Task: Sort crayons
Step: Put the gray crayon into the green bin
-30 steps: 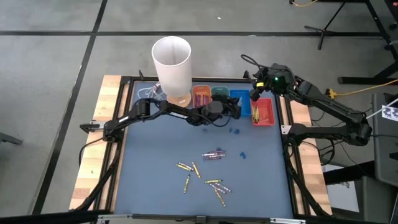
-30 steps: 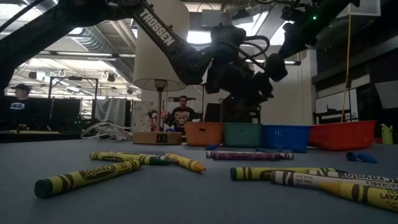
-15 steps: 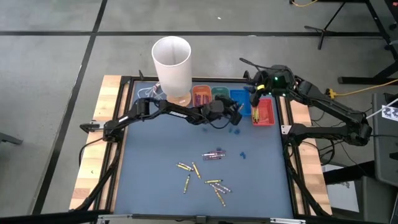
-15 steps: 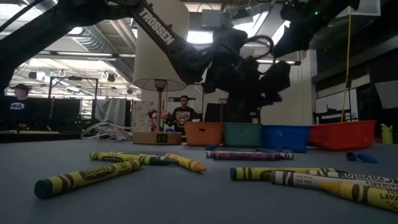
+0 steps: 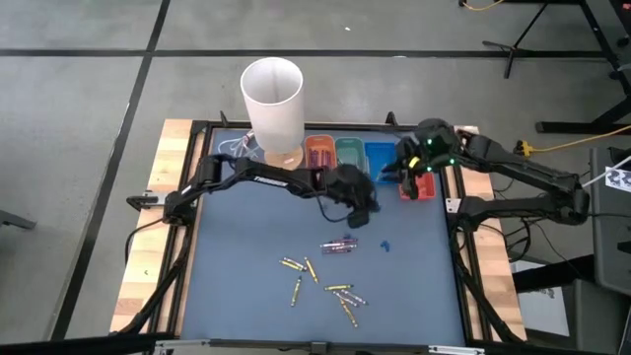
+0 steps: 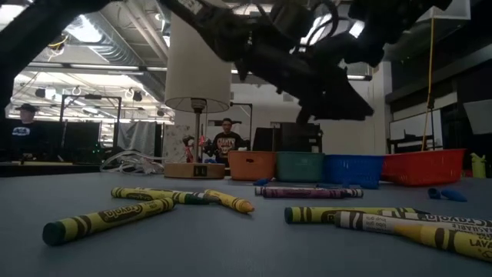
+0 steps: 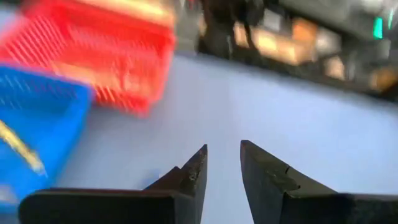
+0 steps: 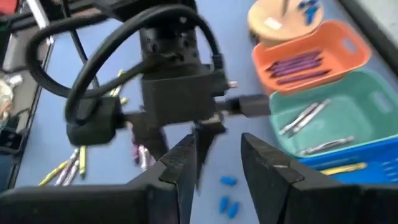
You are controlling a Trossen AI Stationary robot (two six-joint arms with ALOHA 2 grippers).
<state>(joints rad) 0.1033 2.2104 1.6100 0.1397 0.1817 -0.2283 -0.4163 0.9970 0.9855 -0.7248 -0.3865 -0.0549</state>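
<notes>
- Crayons: loose scatter on the blue mat, toward the near edge, mostly yellow. A purple group lies apart from the rest, nearer mat centre, long axis roughly parallel to the near edge. Low view shows the same purple group lying broadside behind the yellow ones.
- Small blue bits just beside the purple group, on the right-arm side.
- Left gripper: over mat centre, between the tray row and the purple group; the group lies just beyond it toward the near edge. Jaws parted by a narrow gap, nothing between them (left wrist view).
- Trays along the far edge: orange with purple crayons, green, blue, red.
- Right gripper: at the blue and red trays, fingers apart, empty. Well away from the scatter.
- Judgement: left arm is clearly nearer; the purple group looks like its next pick, jaws best set across the long axis.
</notes>
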